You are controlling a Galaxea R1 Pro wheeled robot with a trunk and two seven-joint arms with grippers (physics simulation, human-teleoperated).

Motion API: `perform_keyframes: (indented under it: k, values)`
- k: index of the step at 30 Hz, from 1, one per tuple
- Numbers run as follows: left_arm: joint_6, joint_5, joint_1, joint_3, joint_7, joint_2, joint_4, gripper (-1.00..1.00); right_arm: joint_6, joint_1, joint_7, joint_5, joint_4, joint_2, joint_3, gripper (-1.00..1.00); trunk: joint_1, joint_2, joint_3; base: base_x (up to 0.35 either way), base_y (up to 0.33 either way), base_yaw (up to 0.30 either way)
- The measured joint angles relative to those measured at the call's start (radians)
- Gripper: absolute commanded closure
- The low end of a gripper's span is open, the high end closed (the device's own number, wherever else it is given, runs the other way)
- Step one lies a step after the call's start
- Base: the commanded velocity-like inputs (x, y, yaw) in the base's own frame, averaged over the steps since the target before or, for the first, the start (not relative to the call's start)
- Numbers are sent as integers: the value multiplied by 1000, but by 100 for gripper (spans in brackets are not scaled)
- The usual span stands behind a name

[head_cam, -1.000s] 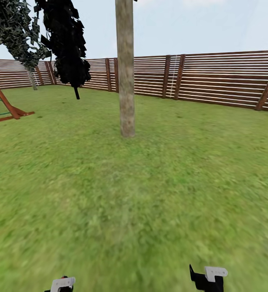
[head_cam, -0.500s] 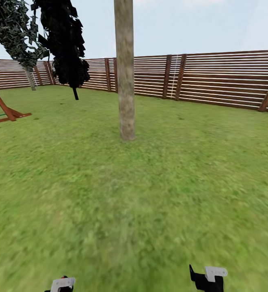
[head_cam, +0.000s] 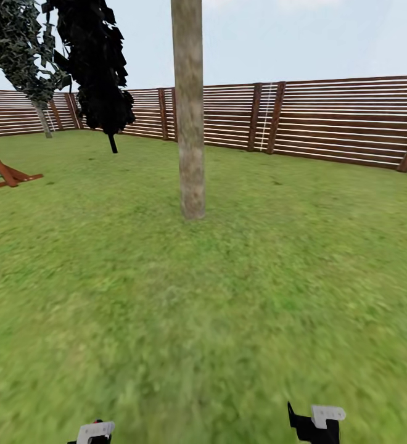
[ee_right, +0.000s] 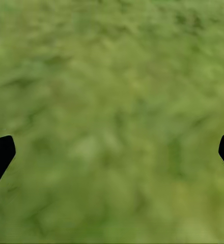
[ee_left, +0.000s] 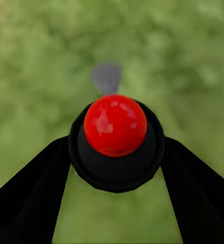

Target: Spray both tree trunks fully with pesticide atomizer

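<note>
The left gripper (ee_left: pixel 114 168) pinches the atomizer (ee_left: pixel 115 133); the right gripper (ee_right: pixel 112 152) is spread. The trunk (head_cam: pixel 189 123), upper middle, stands well apart: spraying now would miss

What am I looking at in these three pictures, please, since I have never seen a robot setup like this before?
These are simulator renders from a wheeled robot with two arms. The head camera looks over a lawn toward a pale tree trunk, a wooden fence, a black tree and a leafy tree. A camera on the left arm shows the left gripper shut on a black atomizer with a red top. The camera on the right arm shows the right gripper open over blurry grass, holding nothing.
</note>
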Motion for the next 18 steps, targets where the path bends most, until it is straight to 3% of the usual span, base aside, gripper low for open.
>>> perform_keyframes:
  k: [18]
  values:
    - [0, 0, 0, 0, 0, 0, 0, 100, 1, 0, 0, 0, 0, 0, 0, -100, 0, 0, 0, 339, 0, 0]
